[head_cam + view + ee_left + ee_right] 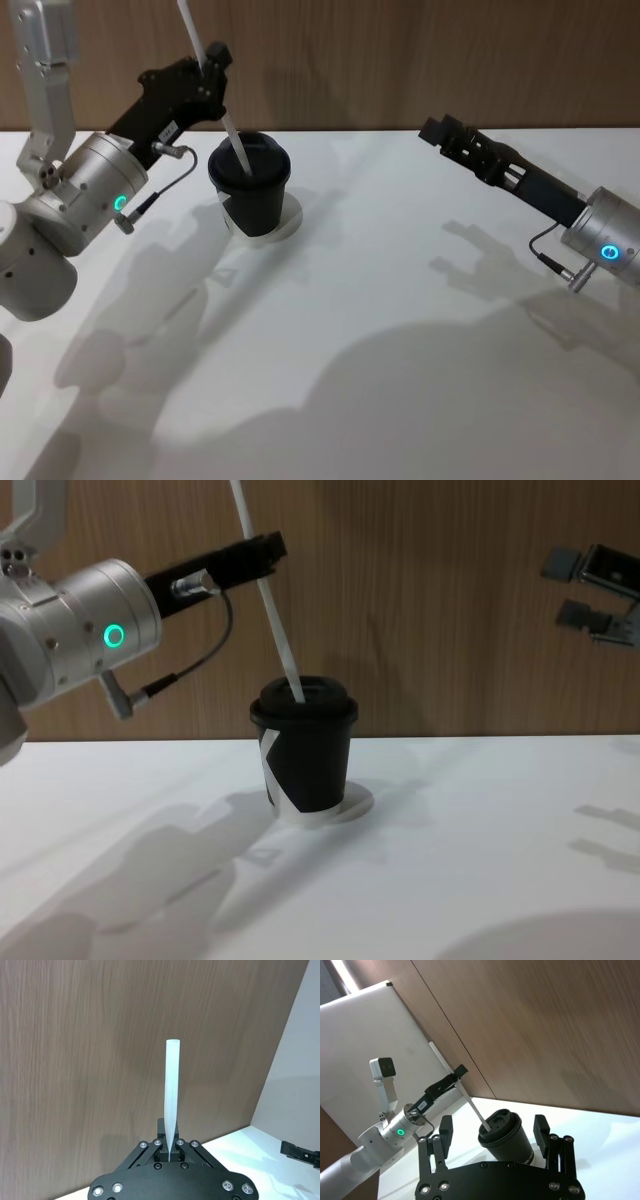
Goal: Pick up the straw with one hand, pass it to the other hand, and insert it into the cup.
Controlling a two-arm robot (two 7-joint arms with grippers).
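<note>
Head view: the left gripper (214, 62), jaws clamped on the straw (232, 135), holds it tilted with its lower end at the lid of the cup (250, 185) on the white table (400, 330). Chest view: the right gripper (585, 588) hangs well apart, its 2 jaws spread. Right wrist view: its fingers (445, 1130) frame the cup from afar.

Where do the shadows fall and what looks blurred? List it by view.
Head view: soft arm shadows spread over the white table, toward the camera. Chest view: the same shadows lie in front of the cup; right gripper looks soft. Left wrist view: the straw is sharp against even wood.
</note>
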